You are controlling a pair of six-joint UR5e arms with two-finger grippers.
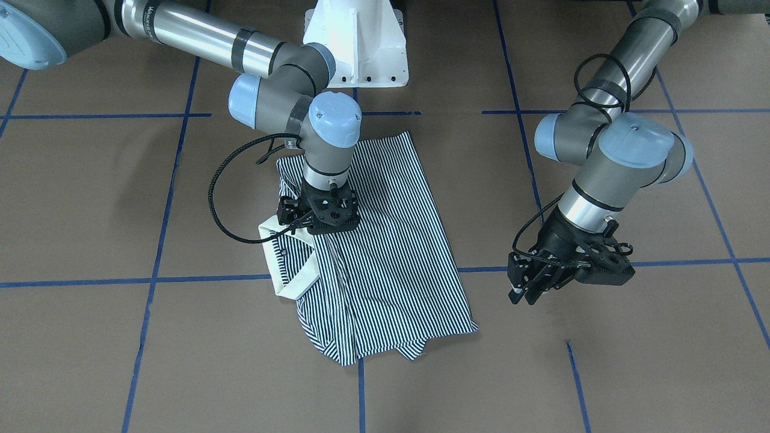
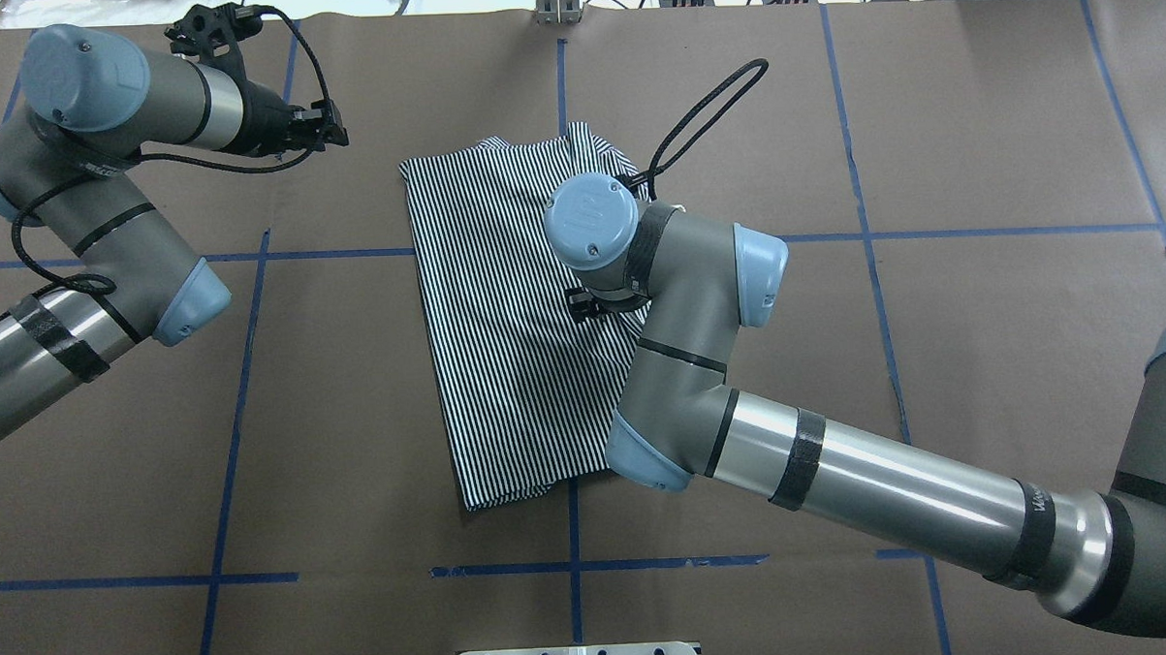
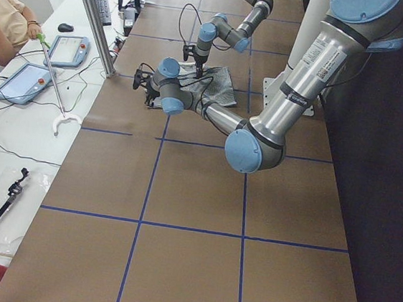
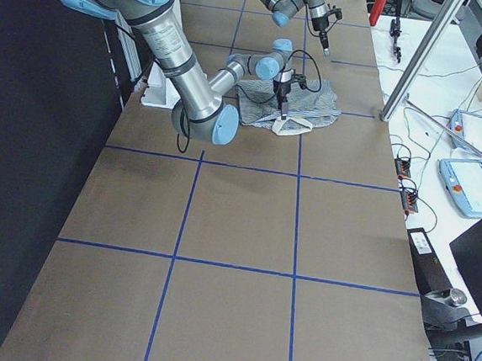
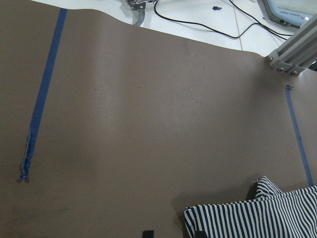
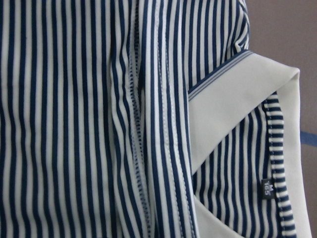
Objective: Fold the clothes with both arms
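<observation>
The thin-striped navy-and-white polo shirt (image 1: 385,252) is lying folded mid-worktop (image 1: 601,361), which is brown paper with blue tape lines. The right tool (image 1: 295,218) is parked on it by the cream collar (image 1: 295,273), can't tell if it's pinching. The left tool (image 1: 526,291) hangs off to the side, fingers apart and empty. The tiny navy neck label (image 6: 267,188) has print too small to read.
</observation>
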